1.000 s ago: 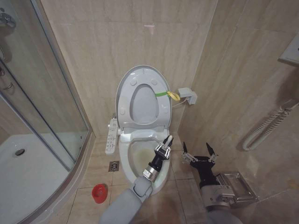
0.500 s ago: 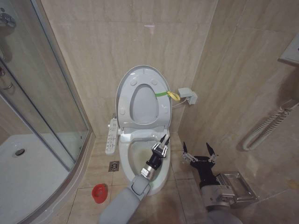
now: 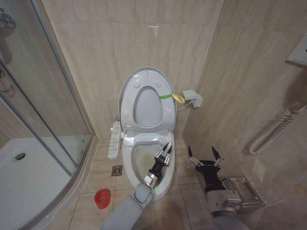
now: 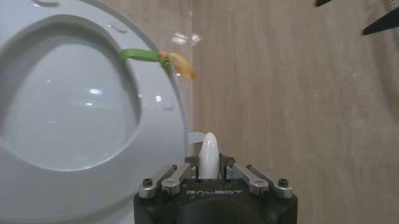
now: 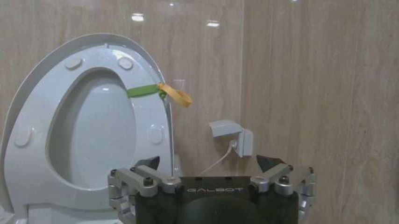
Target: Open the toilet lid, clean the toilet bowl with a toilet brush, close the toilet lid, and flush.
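The toilet lid [image 3: 146, 98] stands raised against the tiled wall at centre frame in the head view, the ring seat [image 3: 165, 112] lifted with it; a green-yellow band [image 3: 171, 97] hangs off the right edge. Below it the toilet bowl [image 3: 144, 155] lies open, yellowish staining visible inside.

The left gripper [image 3: 165, 152] sits just right of centre, over the right-hand rim of the bowl. Its fingers are closed on the white handle of the toilet brush [image 4: 208, 156]; in the left wrist view the rounded handle end projects between the finger links, with the raised lid filling the left of that frame. The bristle head cannot be made out.

The right gripper [image 3: 204, 155] is parked at lower right of the head view, beside the bowl and well apart from it, fingers spread wide and holding nothing.

A red cup holder [image 3: 101, 198] stands on the floor tiles at lower left, clear of the bowl's base.
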Tool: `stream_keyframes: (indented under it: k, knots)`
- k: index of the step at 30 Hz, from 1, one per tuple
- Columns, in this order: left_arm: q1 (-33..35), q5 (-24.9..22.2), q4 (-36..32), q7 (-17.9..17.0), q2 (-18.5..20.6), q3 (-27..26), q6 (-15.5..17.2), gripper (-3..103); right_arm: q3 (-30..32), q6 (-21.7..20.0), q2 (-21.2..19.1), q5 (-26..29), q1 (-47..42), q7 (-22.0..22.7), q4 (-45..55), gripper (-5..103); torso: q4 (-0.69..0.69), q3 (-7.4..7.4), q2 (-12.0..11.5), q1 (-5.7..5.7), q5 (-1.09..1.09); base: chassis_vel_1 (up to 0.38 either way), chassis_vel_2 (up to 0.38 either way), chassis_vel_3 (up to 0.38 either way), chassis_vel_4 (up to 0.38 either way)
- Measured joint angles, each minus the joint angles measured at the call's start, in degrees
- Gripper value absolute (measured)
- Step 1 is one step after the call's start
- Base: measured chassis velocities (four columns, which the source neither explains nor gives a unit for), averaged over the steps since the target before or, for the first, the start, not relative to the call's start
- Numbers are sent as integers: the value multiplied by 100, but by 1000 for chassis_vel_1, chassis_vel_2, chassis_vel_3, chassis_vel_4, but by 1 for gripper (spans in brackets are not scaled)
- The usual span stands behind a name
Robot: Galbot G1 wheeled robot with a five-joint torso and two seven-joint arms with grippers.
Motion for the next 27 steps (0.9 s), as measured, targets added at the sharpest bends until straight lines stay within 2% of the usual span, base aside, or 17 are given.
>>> stream_keyframes:
  k: [8,15,22,27]
  knots:
    - [-88,-16,-144,-32,520,-440,0,21,0,0,0,0,0,-1,0,100,2,0,0,0,0,0,0,0,0]
    - [212,-21,-1157,-97,998,-705,2,21,0,0,0,0,0,0,0,100,1,0,0,0,0,0,0,0,0]
    - [642,-35,-1948,-181,1188,-847,7,21,0,0,0,0,0,0,0,100,0,0,0,0,0,0,0,0,0]
    - [867,-32,-2222,-190,1239,-948,8,21,0,0,0,0,0,0,0,100,0,0,0,0,0,0,0,0,0]
